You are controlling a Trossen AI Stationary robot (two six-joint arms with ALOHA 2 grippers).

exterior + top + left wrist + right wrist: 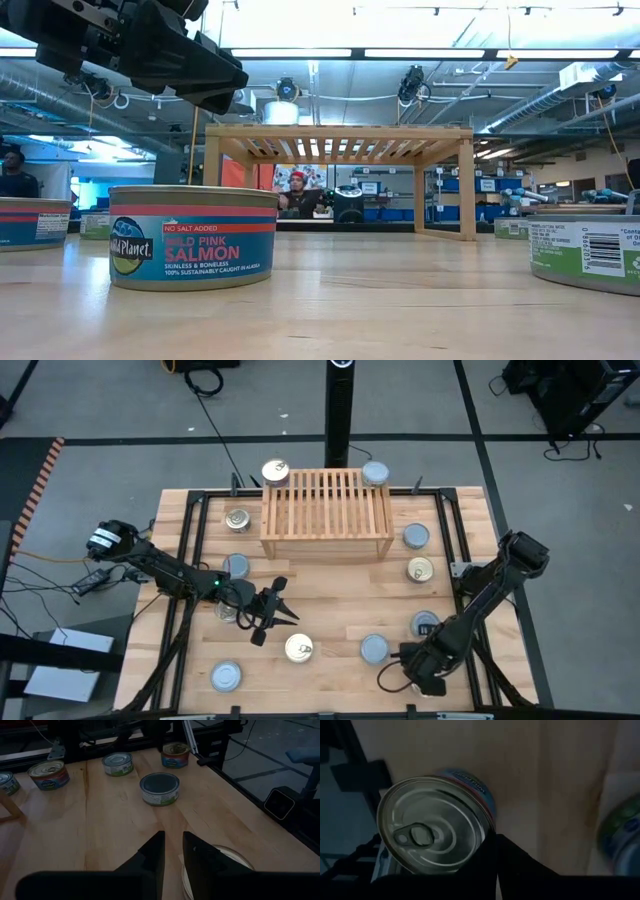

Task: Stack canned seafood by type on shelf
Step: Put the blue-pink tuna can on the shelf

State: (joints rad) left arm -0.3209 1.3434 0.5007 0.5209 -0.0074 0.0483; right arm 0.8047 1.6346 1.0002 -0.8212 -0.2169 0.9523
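Nearest the low camera stands a pink salmon tin, label legible, with a green-labelled tin cut off at the frame edge; only this view shows me the shelf from the side, a tin on its slatted top. From overhead I count tins scattered around the shelf on the bench: a gold-lidded tin and a pale-lidded tin sit at its two far corners, whether both are on the shelf I cannot tell; others lie on both sides and in front. My left end effector hangs over mid-bench, and its wrist view shows its fingers standing slightly apart with nothing between them, a gold lid just beside them and a dark-lidded tin further off. My right end effector is low at the near right corner; only its wrist view shows the fingers pressed together, empty, right beside a pull-tab tin with a blue side label.
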